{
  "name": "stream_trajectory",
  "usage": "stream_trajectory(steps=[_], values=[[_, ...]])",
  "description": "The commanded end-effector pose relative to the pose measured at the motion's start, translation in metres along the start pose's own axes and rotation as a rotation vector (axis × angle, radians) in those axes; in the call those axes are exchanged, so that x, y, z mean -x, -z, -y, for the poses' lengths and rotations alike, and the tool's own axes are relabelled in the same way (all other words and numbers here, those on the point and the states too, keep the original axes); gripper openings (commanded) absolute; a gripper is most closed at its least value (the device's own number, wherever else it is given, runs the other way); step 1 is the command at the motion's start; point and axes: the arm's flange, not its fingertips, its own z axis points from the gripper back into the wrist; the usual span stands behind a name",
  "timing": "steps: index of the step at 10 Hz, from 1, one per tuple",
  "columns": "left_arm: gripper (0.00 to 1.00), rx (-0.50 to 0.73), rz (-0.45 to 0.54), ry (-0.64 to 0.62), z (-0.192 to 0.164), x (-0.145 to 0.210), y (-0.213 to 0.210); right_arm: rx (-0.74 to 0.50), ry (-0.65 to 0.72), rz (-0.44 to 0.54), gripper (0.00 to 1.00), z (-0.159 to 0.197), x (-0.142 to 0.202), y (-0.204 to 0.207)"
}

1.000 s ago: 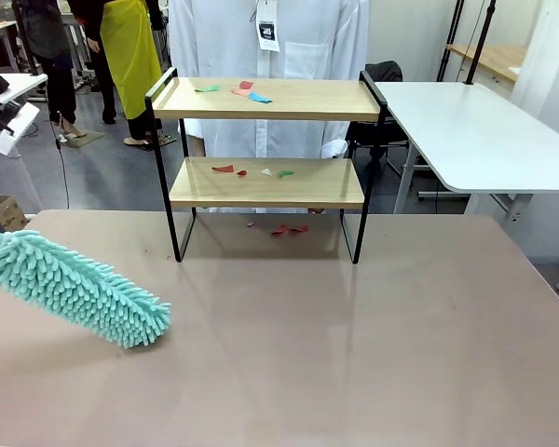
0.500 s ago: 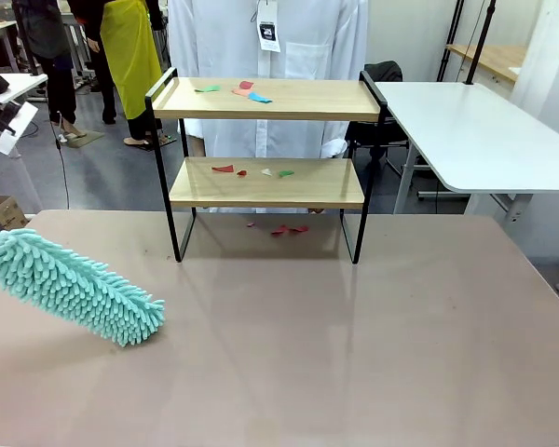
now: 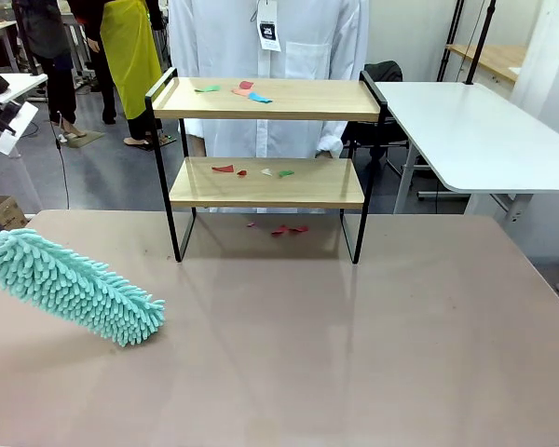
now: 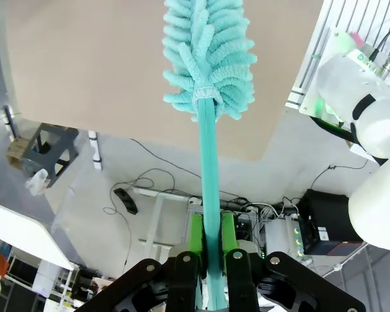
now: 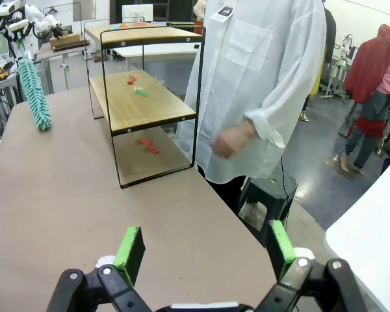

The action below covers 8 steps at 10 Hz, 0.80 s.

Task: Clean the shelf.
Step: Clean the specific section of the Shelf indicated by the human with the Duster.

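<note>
Between the green pads [image 4: 195,234] of the left gripper [image 4: 211,221], the thin teal handle of a duster [image 4: 208,162] is clamped, with both fingers pressed flat against its sides. From that grip the handle is seen running straight away to a fluffy teal head [image 4: 211,52] made of many soft nubs, which is held over the left part of the brown table [image 3: 354,354]. From the front, the head is seen slanting down toward the middle of the table; whether its tip touches the surface cannot be told. The right gripper [image 5: 206,250] is spread wide, with nothing held between its two pads, and it is poised above the table's right side. The shelf [image 3: 317,98] is placed upright at the far middle of the table, well apart from the duster and from both grippers. Two light wooden boards are carried in its thin black frame, one above the other, with a raised handle at each end. Small coloured paper scraps [image 3: 247,91] are scattered on the left half of the top board, more scraps are spread on the lower board [image 3: 317,182], and a few red ones are left on the table under it. Just behind the shelf a person in a white shirt [image 3: 307,47] is standing, with one hand [image 5: 229,140] held loosely at waist height.
</note>
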Motion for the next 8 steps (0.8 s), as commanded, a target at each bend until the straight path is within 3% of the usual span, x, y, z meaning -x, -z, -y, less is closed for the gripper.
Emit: stream_trajectory(steps=[1,8], values=[[0.13,-0.005,-0.016,-0.016,0.0011,0.0015,-0.0017,0.003,-0.005,-0.001,1.00,0.0005,-0.0026,0.0004],[0.13,-0.005,-0.016,-0.016,0.0011,0.0015,-0.0017,0.003,-0.005,-0.001,1.00,0.0005,-0.0026,0.0004]])
